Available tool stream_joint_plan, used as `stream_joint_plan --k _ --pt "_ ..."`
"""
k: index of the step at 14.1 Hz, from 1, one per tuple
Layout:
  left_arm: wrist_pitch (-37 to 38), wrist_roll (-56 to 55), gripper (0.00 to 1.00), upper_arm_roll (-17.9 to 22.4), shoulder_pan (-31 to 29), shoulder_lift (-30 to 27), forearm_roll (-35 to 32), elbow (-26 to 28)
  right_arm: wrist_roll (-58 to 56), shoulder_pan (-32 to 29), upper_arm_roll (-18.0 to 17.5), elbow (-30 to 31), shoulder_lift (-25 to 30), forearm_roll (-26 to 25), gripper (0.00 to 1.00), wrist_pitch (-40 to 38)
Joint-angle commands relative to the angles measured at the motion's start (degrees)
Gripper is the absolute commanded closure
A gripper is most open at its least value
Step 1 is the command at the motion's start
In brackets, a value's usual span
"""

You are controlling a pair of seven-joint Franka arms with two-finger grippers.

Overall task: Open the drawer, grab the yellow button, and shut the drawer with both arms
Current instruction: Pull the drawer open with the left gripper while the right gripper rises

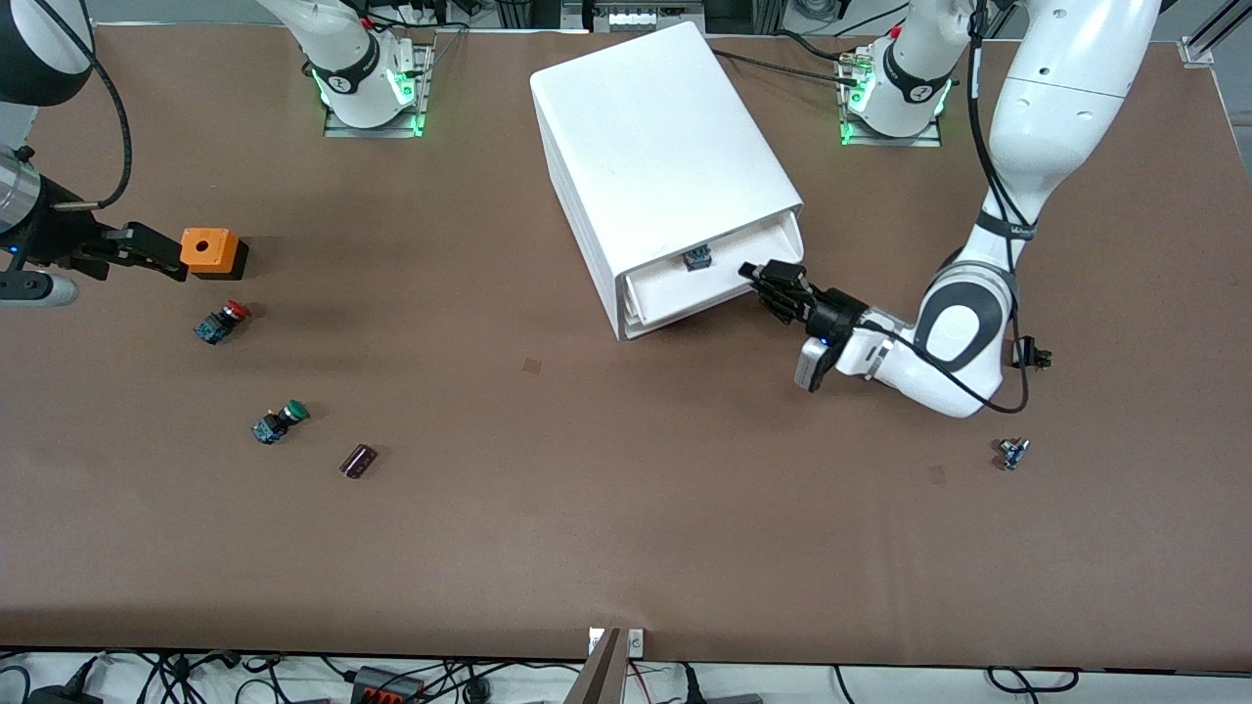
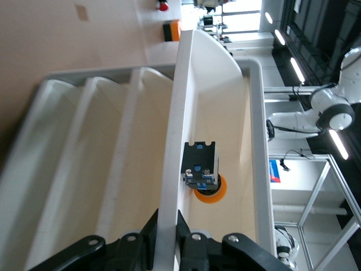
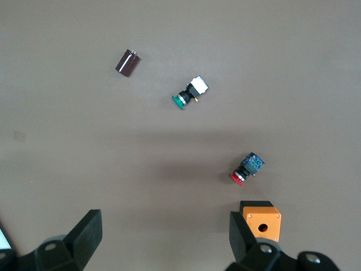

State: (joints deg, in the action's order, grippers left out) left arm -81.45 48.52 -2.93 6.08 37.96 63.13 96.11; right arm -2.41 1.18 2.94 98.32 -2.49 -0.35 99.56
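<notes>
The white cabinet [image 1: 655,147] lies with its fronts toward the left arm's end of the table. Its highest drawer [image 1: 704,284] is pulled out a little. My left gripper [image 1: 761,279] is shut on that drawer's thin front wall [image 2: 172,141], one finger [image 2: 148,240] on each face of it. In the drawer lies the button [image 1: 696,258], with a dark body and an orange-yellow cap [image 2: 210,189]. My right gripper [image 1: 156,252] waits open over the table at the right arm's end, close beside an orange box [image 1: 208,251], with nothing between its fingers [image 3: 84,234].
Near the orange box [image 3: 261,219] lie a red-capped button [image 1: 220,321], a green-capped button [image 1: 279,421] and a dark cylinder [image 1: 359,461]. A small loose part [image 1: 1013,452] sits near the left arm's elbow. The three lower drawer fronts [image 2: 84,147] are closed.
</notes>
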Motion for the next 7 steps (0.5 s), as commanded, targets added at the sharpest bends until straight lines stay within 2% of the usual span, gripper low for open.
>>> stream_joint_plan --k 1,3,5,6,7 --pt "-1.26 -3.61 0.96 2.92 0.25 4.22 -1.96 -7.24 -0.13 3.38 -0.3 -2.6 -2.59 0.18 0.0 2.38" --pt "-1.26 -4.4 0.96 4.42 0.25 5.71 -2.05 -9.97 -0.05 6.89 -0.39 -3.66 -4.79 1.22 0.0 2.74" --pt "-2.39 -4.75 0.95 5.22 0.25 5.72 -1.96 -9.98 0.3 9.45 -0.39 -5.24 -6.11 3.77 0.0 2.74" --pt "-2.49 -4.75 0.89 5.22 0.25 5.72 -1.96 -9.98 0.57 11.37 -0.39 -6.64 -7.69 3.61 0.0 2.74" --pt "-2.75 -4.84 0.52 5.22 0.33 5.72 -1.96 -9.98 0.83 13.57 -0.39 -8.04 -8.92 3.61 0.0 2.83"
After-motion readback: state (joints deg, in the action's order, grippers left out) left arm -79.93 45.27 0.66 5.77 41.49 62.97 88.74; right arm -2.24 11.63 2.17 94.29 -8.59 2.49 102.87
